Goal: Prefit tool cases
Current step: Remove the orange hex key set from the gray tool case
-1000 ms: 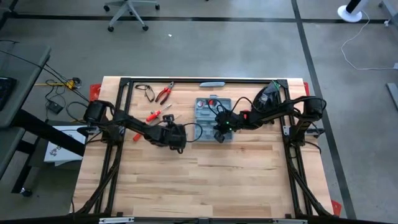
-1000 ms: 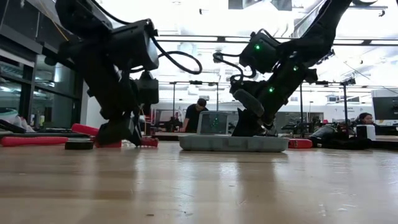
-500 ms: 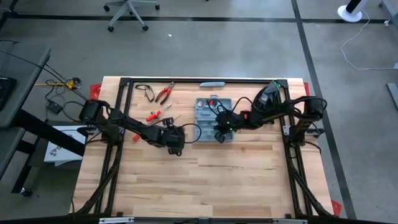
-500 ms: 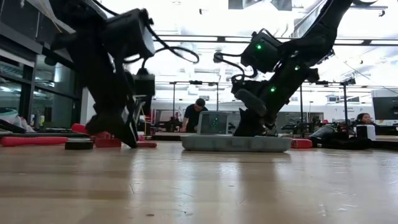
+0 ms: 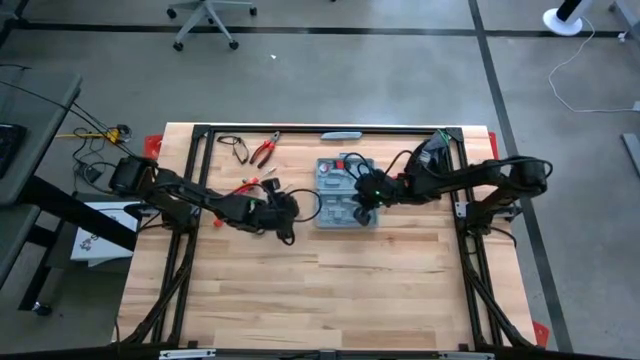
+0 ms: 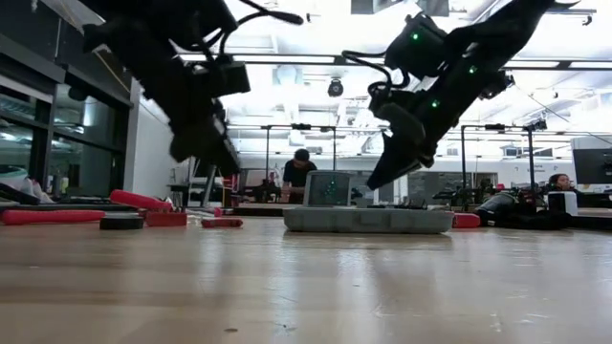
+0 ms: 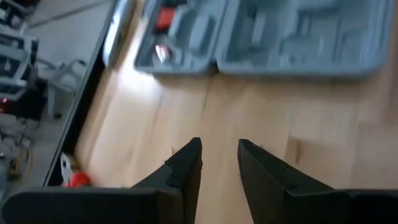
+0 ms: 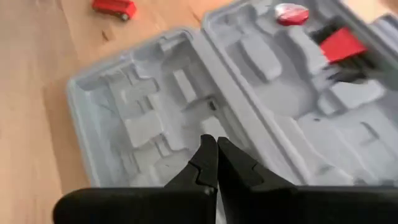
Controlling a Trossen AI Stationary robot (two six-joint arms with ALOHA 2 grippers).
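Case (image 5: pixel 345 192) lies open; right gripper (image 8: pixel 216 163) hides some slots.

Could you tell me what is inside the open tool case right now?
The tool case holds mostly bare moulded slots; one half has a red piece and a small round red-and-silver item. The shut right gripper hides some slots.

Overhead and table-level views, right wrist camera close over the open case (image 8: pixel 249 106), left one over bare table beside it

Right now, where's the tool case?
High view: the open tool case lies flat on the table's far-centre, between the two grippers, with the right gripper above its right half; loose red-handled tools lie to its left.
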